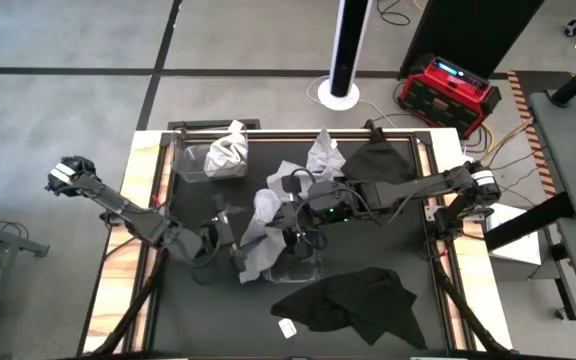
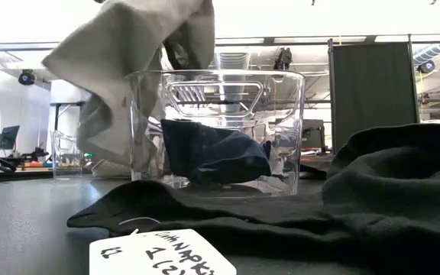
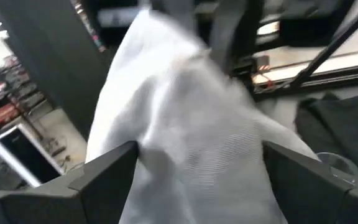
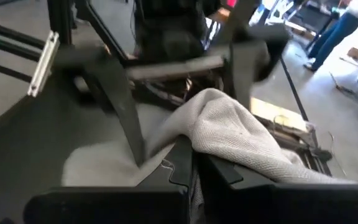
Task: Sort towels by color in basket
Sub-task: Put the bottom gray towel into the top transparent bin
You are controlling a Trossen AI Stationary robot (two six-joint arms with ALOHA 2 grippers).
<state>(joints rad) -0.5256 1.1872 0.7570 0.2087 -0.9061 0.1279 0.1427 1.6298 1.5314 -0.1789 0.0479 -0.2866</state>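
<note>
A light grey towel (image 1: pixel 258 238) hangs above the table's middle, with my right gripper (image 4: pixel 191 154) shut on it. My left gripper (image 3: pixel 197 174) is open just to the left of it, and the towel (image 3: pixel 185 118) fills the gap between its wide-apart fingers. I cannot tell if they touch it. Below and beside the towel stands a clear basket (image 2: pixel 216 130) holding a navy towel (image 2: pixel 212 156). Another clear basket (image 1: pixel 208 160) at the far left holds a white towel (image 1: pixel 230 148). A black towel (image 1: pixel 353 300) lies at the near side. My right gripper pinches a bunched fold of the light grey towel (image 4: pixel 219 124) between its two fingers, coming from the table's right. The towel is lifted and hangs slack below the fingers (image 2: pixel 121 69), its lower end beside the clear basket's left wall.
More light grey towels (image 1: pixel 320 155) and a second black towel (image 1: pixel 378 160) lie at the far side. The near black towel carries a white tag (image 2: pixel 159 252). The table has a raised frame (image 1: pixel 158 210) along its edges. A person (image 4: pixel 344 25) stands in the room beyond.
</note>
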